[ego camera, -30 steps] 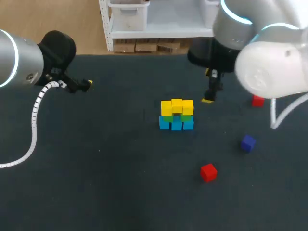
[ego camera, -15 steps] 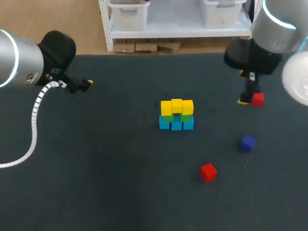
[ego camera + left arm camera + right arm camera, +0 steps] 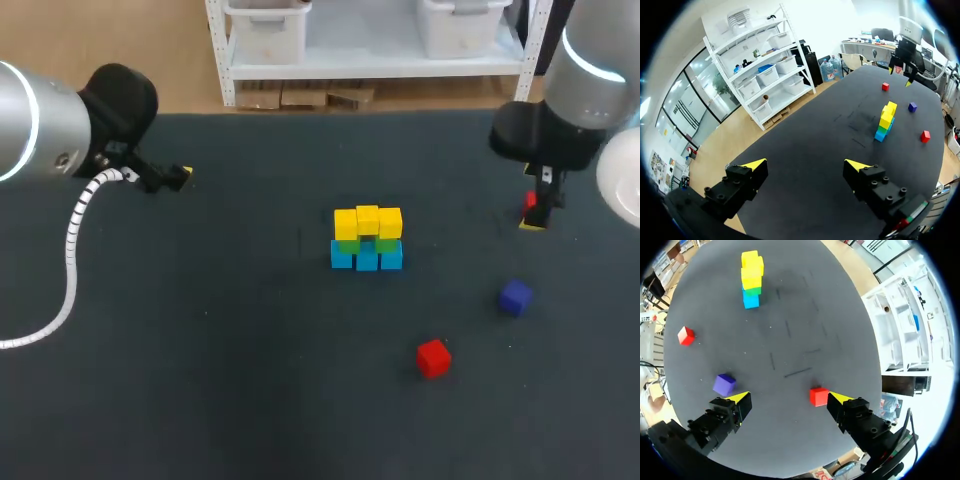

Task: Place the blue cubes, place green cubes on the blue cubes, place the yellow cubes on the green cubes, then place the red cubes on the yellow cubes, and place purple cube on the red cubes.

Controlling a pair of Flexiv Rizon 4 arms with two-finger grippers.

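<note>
On the bench (image 3: 200, 400) we had the stack (image 3: 366, 238) near the middle, three tiers of cubes, each row resting on the row below. Counting from the stack, the first loose cube (image 3: 530, 202) lay at 3 o'clock, on the bench well below the open fingers of our right end effector (image 3: 789, 399). The second loose cube (image 3: 516, 297) sat at 4 o'clock and the third loose cube (image 3: 433, 357) at 5 o'clock, both apart from the stack. Our left end effector (image 3: 805, 164) hung well away at 10 o'clock.
</note>
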